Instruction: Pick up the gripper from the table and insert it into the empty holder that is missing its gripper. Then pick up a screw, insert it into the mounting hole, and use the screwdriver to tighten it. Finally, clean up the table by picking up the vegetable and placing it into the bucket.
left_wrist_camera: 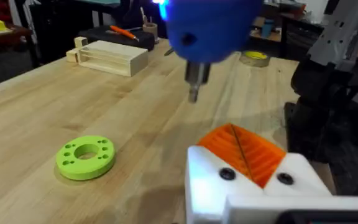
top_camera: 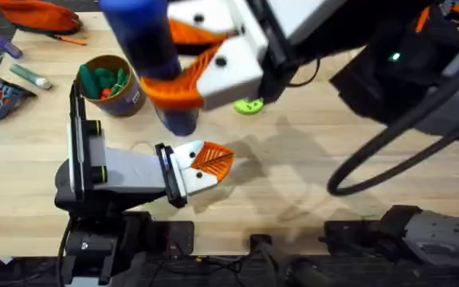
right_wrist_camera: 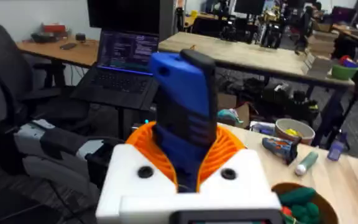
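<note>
Screwdriver [top_camera: 151,56] stands upright in your raised right hand [top_camera: 190,68], clamped tight, bit down above the tabletop [top_camera: 293,167]. Your left hand [top_camera: 210,162] lies low, fingers together, empty.

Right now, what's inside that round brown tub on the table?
In the bucket lie green toy vegetables and an orange one, piled near the top. What lies beneath them, and the tub's bottom, is covered, so I cannot tell whether anything else is inside.
</note>
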Controlling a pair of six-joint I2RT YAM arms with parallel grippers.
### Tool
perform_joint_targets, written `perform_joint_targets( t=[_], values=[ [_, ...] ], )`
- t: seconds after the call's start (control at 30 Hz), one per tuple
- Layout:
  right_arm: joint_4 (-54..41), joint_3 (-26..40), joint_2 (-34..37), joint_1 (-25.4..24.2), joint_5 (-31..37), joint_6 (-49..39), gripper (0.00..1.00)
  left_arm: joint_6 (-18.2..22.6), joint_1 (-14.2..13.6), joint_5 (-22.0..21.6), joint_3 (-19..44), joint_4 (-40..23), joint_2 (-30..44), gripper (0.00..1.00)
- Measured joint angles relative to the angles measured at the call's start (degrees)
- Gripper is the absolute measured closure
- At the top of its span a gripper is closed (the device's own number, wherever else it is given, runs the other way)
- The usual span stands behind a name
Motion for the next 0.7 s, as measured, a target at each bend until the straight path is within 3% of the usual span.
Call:
perform_joint_targets(
  t=[0.4,0.6,0.7],
  values=[
    [-15.6,5.0,0.0,-4.8,-0.6,0.2,0.886,0.0,0.0,0.0,0.0,0.0,0.0,0.988],
    [-35.7,8.9,0.0,-10.5,0.0,-5.1,0.886,0.0,0.0,0.0,0.0,0.0,0.0,0.988],
    [-49.6,12.0,0.0,-13.9,3.8,-10.5,0.886,0.0,0.0,0.0,0.0,0.0,0.0,0.988]
  ],
)
